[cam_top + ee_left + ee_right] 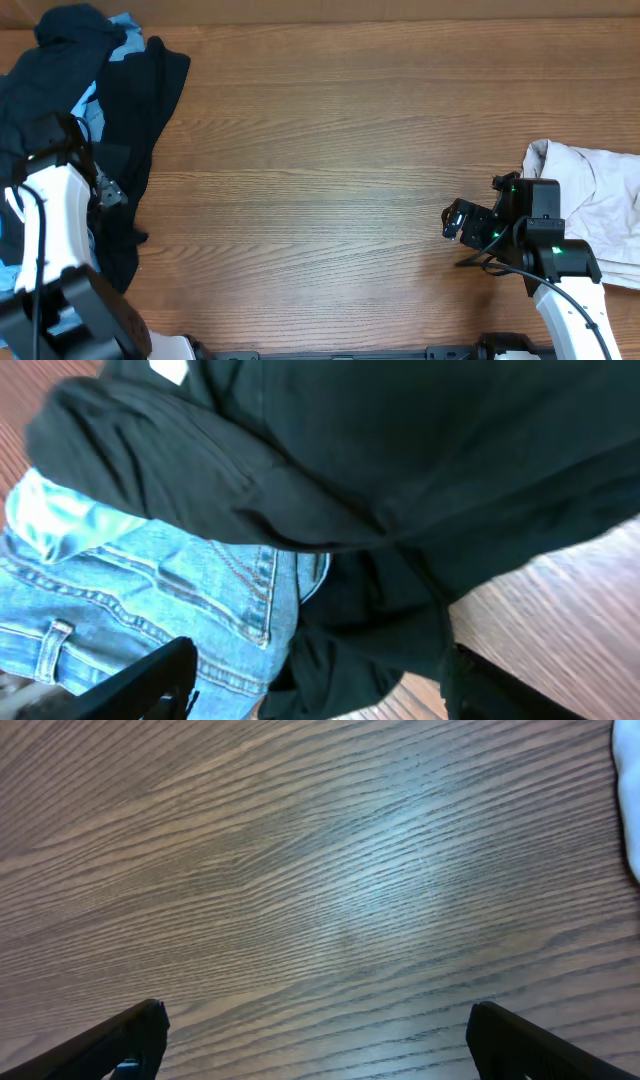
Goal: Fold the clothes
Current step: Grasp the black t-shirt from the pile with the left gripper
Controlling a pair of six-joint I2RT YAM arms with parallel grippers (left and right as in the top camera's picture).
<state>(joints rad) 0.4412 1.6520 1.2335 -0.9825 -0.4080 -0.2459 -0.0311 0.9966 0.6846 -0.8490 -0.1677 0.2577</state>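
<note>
A pile of dark clothes (130,110) with light-blue jeans (90,105) lies at the table's far left. My left gripper (105,195) is open over this pile. In the left wrist view its fingers (315,685) straddle a black garment (380,480) lying over the blue jeans (150,600). A beige garment (600,200) lies at the right edge. My right gripper (458,222) is open and empty just left of it, over bare wood (320,870). The right wrist view shows its fingers (315,1040) wide apart and a sliver of the beige garment (630,800).
The wooden table (330,160) spans the view between the two clothing piles. The far table edge runs along the top of the overhead view.
</note>
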